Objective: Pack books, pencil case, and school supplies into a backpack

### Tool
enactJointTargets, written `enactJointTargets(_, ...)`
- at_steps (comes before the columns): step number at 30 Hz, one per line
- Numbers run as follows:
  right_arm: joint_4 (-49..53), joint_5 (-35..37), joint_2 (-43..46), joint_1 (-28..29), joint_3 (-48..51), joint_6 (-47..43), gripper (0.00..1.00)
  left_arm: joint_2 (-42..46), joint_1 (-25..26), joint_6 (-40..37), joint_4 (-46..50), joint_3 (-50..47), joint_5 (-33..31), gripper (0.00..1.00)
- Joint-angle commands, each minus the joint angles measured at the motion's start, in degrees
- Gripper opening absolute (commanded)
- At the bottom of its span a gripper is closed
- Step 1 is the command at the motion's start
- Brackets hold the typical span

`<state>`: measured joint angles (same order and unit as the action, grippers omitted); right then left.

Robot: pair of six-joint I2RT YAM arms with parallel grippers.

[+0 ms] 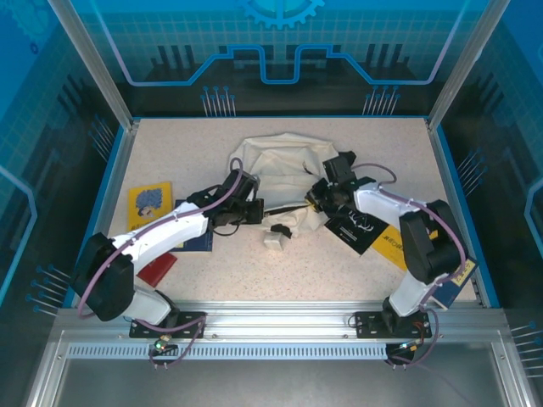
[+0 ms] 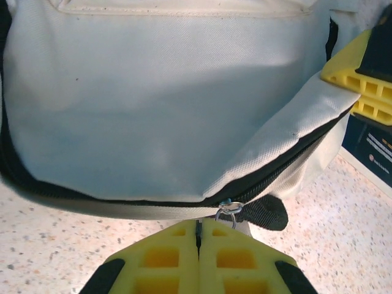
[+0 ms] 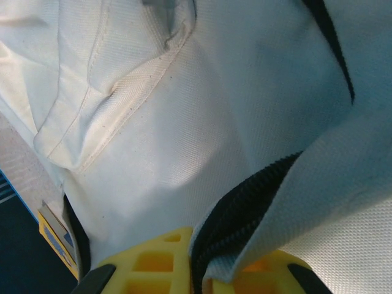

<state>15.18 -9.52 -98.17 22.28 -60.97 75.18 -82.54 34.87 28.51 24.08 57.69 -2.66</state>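
While backpack (image 1: 280, 170) gapes, left tool (image 2: 198, 236) clamps its zip pull (image 2: 228, 211), right tool (image 3: 199, 263) straddles its rim, contents hidden

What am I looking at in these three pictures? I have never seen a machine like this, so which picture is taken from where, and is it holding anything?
These are two robot arms bolted to the near edge of a table. The wide picture comes from a fixed camera above and behind them, with the left arm on the left and the right arm on the right. The other two pictures come from small cameras on the wrists, so each shows its own yellow end effector. On the table lie a cream backpack, a yellow book, a dark book and a red thing. The left end effector is shut, with the zip ring right at its tips. The right end effector straddles a fold of the backpack.
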Motion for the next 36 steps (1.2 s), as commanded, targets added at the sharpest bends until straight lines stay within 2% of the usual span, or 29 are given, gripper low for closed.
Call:
enactJointTargets(1,3.71,1.86,-3.37,-4.22,-4.49,-8.24,0.11,1.97,-2.48,-0.34,2.71,-1.52,-2.08,0.0)
enactJointTargets(4,5.47,1.55,-4.76,-7.17,-6.9,-12.64,0.12,1.33,-3.52,-1.18,0.3,-1.79,-0.79,0.0)
enactJointTargets(6,7.24,1.12,-5.07,-8.45,-8.43,-15.34,0.15,0.28,-3.49,-2.14,-3.09,-1.79,3.44,0.0)
enactJointTargets(8,6.71,-1.4,-4.35,-9.1,-8.38,-17.14,0.25,-1.04,-3.19,-2.49,-6.85,-1.64,8.29,0.0)
enactJointTargets(10,7.01,-3.2,-2.19,-8.86,-7.3,-17.7,0.45,-2.49,-2.13,-2.91,-9.95,-0.9,11.42,0.0)
enactJointTargets(13,7.97,-4.35,2.87,-8.42,-3.92,-16.29,0.65,-4.42,-0.19,-2.93,-11.76,1.54,14.21,0.0)
enactJointTargets(18,4.9,-6.78,14.1,-6.78,5.89,-9.58,0.84,-6.11,2.25,-2.32,-13.98,3.34,16.57,0.0)
enactJointTargets(23,1.04,-8.27,18.14,-2.16,10.05,-1.69,0.89,-6.26,3.24,-2.19,-14.87,4.16,18.98,0.0)
enactJointTargets(29,-2.25,-7.21,14.96,2.64,9.79,4.03,0.88,-5.91,3.84,-3.2,-13.75,4.02,19.49,0.0)
enactJointTargets(34,-3.73,-8.37,9.29,4.41,6.94,4.01,0.8,-5.65,3.8,-4.3,-11.95,3.66,18.28,0.0)
enactJointTargets(36,-4.45,-8.43,7.48,4.8,6.26,3.86,0.74,-5.44,3.86,-4.55,-11.28,3.57,17.33,0.0)
